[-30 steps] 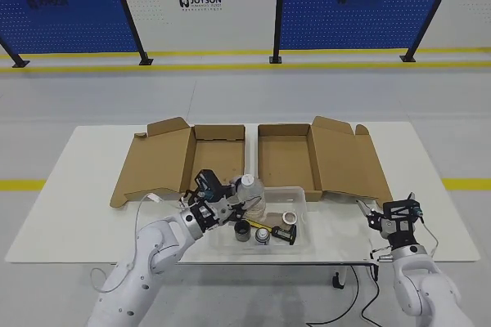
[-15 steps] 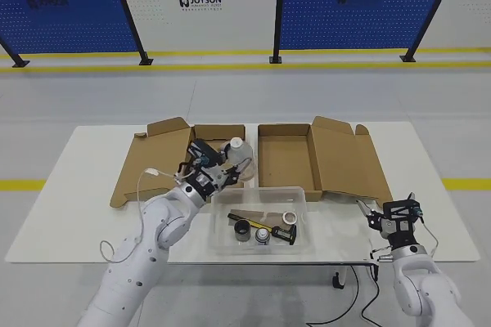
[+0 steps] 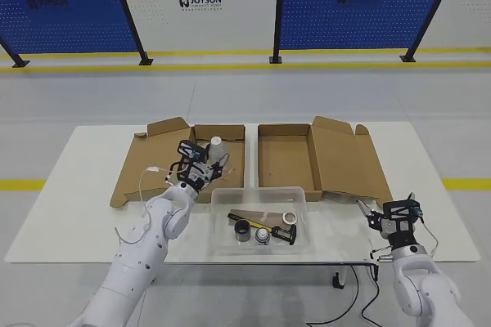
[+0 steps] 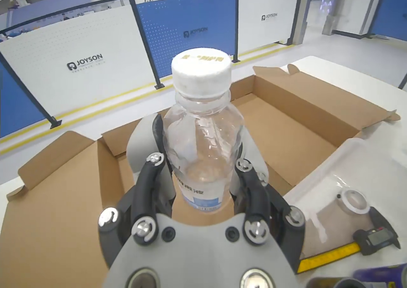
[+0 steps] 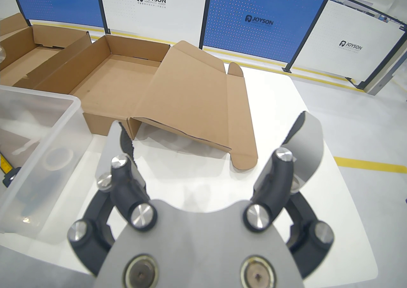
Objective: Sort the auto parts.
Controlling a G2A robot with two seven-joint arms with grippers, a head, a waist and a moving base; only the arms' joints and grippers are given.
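Left gripper [image 4: 201, 140] clamps bottle [image 4: 203, 159] — (white cap [image 4: 201, 68]) over box [image 4: 286, 124]

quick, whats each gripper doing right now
Left gripper: shut on the clear plastic bottle.
Right gripper: open, holding nothing.

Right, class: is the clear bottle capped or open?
Capped: a white cap closes the bottle, which the left gripper holds over the left cardboard box.
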